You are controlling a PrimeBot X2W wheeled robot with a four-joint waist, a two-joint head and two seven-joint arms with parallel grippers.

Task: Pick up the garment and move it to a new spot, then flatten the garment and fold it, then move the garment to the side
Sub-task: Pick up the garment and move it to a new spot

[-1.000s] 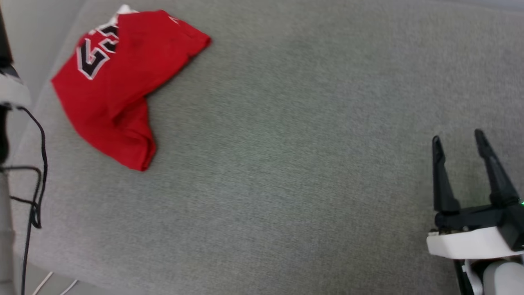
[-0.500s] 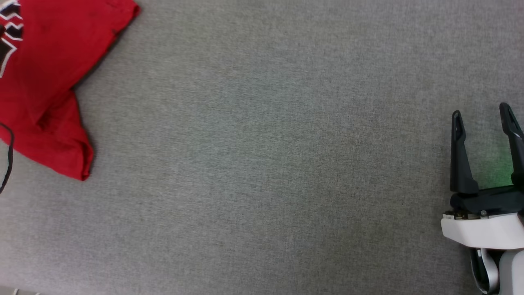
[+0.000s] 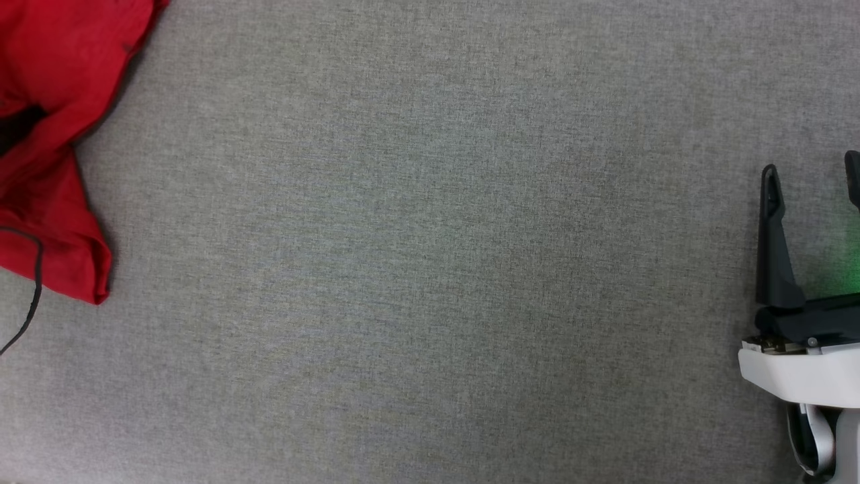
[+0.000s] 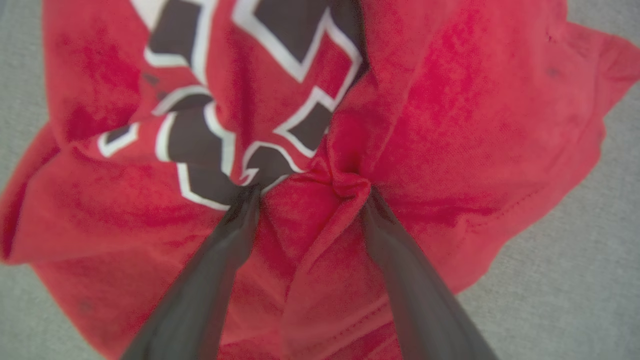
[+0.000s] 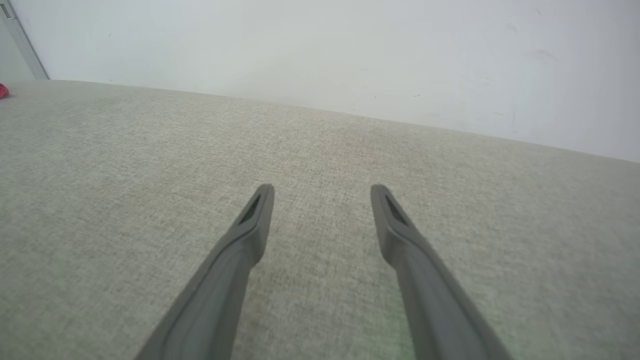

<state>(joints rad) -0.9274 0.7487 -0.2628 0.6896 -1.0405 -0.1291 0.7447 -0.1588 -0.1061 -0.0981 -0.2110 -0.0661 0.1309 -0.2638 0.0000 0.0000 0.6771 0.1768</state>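
The garment (image 3: 54, 101), a rumpled red shirt, lies on the grey fabric surface at the head view's left edge, partly cut off. In the left wrist view the garment (image 4: 450, 125) is seen close up, its black white-outlined lettering (image 4: 200, 140) creased at the upper left. My left gripper (image 4: 310, 192) is open, both fingertips pressed into the cloth with a raised fold bunched between them. My right gripper (image 3: 811, 167) stands open at the far right, well away from the shirt, and my right gripper (image 5: 322, 190) has nothing between its fingers.
The wide grey fabric surface (image 3: 430, 269) stretches between the shirt and the right gripper. A thin black cable (image 3: 35, 282) hangs over the shirt's lower edge at the left. A pale wall (image 5: 320, 50) rises behind the surface's far edge.
The head camera has moved closer, so the shirt now sits at the picture's left edge and the right gripper nearer the right edge. The shirt's lettering has left the head view.
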